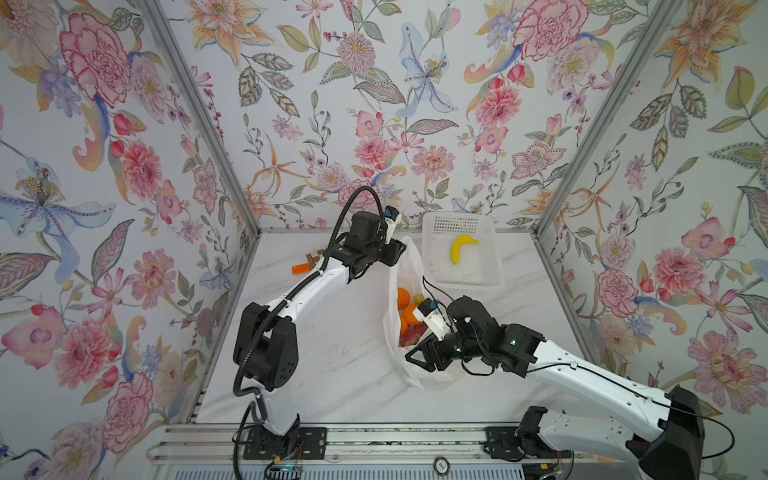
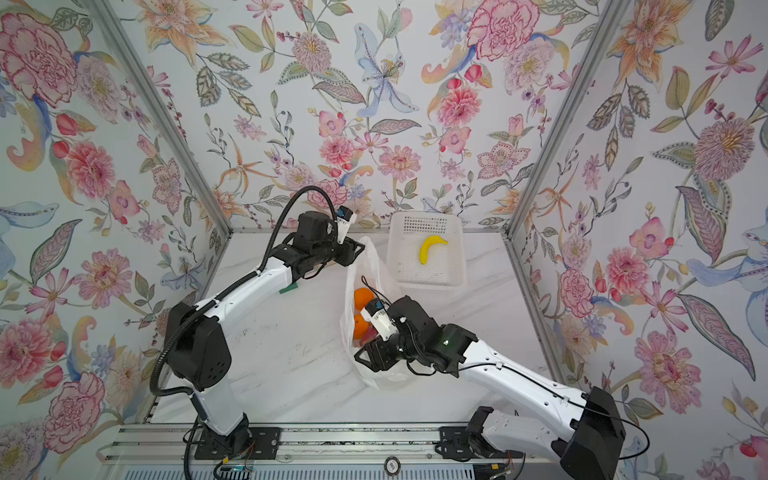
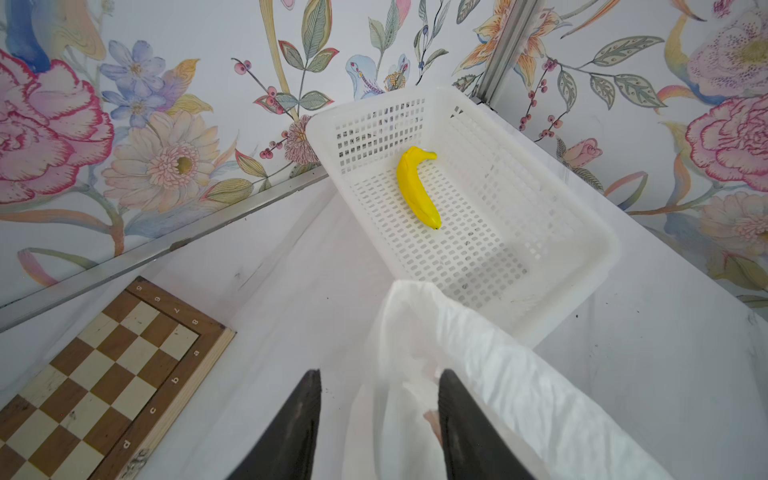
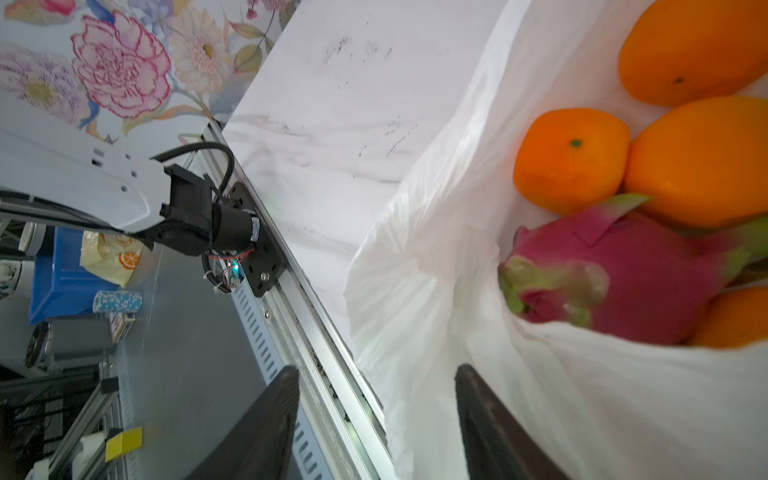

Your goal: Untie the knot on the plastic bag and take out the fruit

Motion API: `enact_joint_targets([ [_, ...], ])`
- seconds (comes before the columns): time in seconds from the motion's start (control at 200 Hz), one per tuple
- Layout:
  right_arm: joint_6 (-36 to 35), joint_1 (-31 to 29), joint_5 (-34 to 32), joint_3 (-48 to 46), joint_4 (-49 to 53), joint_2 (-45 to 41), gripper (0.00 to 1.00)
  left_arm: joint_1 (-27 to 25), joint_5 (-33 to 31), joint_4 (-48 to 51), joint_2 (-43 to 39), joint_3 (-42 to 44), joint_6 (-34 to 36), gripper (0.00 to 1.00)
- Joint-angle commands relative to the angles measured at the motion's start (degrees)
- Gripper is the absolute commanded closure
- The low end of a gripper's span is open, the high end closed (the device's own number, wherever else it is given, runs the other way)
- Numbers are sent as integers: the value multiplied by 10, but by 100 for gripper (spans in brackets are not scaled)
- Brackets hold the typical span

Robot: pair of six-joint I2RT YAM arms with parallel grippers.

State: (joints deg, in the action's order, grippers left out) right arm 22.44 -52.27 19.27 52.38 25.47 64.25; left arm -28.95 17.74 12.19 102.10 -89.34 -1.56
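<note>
Gaping beside the basket [image 1: 459,224], the plastic bag [image 4: 436,208] bares its fruit [image 4: 571,160] for picking; left claw [image 3: 380,382] and right claw [image 4: 377,374] stand spread.

We see the dragon fruit [image 4: 631,274] blurred at its tips, one orange [image 4: 698,45] cut by the edge, and the chessboard [image 3: 104,374] cropped.

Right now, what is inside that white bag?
The bag is open: several oranges and a pink dragon fruit show. Whatever lies beneath them, or behind the bag's crumpled wall, is covered.
</note>
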Motion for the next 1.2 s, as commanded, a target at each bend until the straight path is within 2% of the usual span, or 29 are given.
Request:
enact_joint_targets([
  [0.0,11,8,-67,49,-6,-3,35,-7,-15,-23,-69,40,-46,50],
  [0.12,35,15,-137,82,-25,19,33,-21,-32,-23,-118,83,-88,49],
  [0.215,59,29,-163,89,-56,41,33,-35,-46,-9,-158,114,-128,48],
  [0.34,90,53,-145,70,-94,59,34,-48,-54,19,-182,140,-202,48],
  [0.465,104,69,-105,51,-102,78,34,-80,-25,3,-199,171,-246,48],
  [0.67,135,81,-135,22,-55,87,37,-125,-9,-16,-168,179,-294,47],
  [0.821,155,76,-132,-4,-29,76,39,-142,-37,29,-129,158,-310,45],
  [0.941,158,67,-131,-29,-20,59,40,-145,-28,24,-96,179,-317,45],
  [1.006,159,63,-136,-36,-2,55,40,-148,-52,54,-88,187,-319,45],
  [1.106,160,52,-180,-40,69,51,40,-155,-139,121,-86,201,-309,47],
  [1.196,151,44,-192,-58,117,39,39,-156,-148,104,-108,258,-327,48],
])
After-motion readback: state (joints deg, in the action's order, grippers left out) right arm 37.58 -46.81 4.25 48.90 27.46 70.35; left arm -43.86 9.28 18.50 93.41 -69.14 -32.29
